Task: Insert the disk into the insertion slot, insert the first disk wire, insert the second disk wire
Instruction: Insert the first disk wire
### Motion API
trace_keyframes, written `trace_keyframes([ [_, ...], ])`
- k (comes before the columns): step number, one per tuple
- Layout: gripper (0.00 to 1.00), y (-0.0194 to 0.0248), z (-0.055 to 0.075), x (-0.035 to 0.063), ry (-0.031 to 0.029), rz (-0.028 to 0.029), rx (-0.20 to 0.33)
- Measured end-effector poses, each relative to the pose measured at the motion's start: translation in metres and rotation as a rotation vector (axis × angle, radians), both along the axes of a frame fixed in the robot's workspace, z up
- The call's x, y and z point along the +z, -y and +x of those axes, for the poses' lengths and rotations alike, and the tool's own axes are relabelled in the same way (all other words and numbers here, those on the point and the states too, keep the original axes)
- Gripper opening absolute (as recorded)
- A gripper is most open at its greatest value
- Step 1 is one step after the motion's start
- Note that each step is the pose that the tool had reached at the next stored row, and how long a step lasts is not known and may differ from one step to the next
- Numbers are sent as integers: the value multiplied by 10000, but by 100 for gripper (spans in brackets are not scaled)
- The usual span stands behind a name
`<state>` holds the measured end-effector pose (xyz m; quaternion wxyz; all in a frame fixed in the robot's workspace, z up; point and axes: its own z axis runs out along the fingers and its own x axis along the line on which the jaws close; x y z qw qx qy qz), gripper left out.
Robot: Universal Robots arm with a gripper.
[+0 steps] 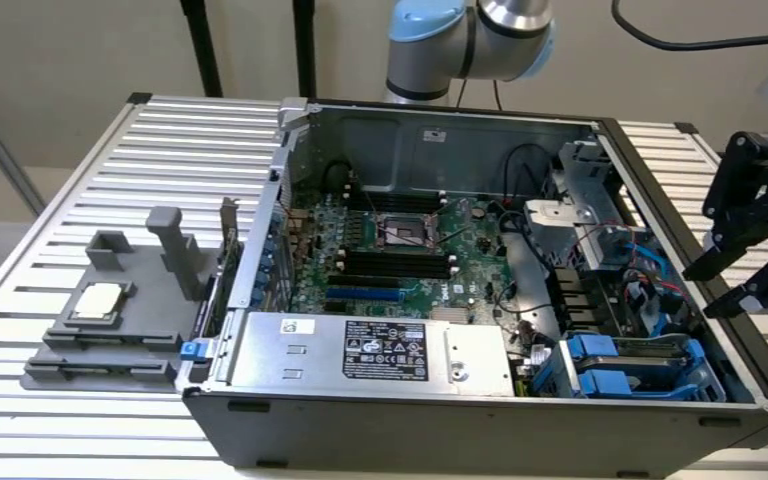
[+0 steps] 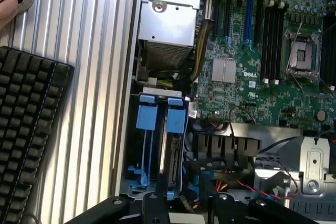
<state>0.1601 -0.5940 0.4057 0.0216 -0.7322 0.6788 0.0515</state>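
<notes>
The gripper (image 1: pixel 712 292) is hanging open and empty, and below it the drive cage (image 1: pixel 651 345) is holding the disk (image 2: pixel 172 150).

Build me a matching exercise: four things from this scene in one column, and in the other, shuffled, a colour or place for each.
Things:
1. power supply
2. slot
3. gripper
4. fixture

Descriptions:
A. has blue tabs
B. grey, on the table, at the exterior view's left of the case
C. black, beyond the case's wall at the exterior view's right
D. silver, with a black label

Pairs: 1-D, 2-A, 3-C, 4-B
</notes>
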Motion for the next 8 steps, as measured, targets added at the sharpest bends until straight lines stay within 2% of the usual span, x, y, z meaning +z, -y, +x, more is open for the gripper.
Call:
trace_keyframes([
  [3, 38, 0, 76, -52, -1, -5, 6],
  [8, 38, 0, 88, -144, 0, -3, 30],
])
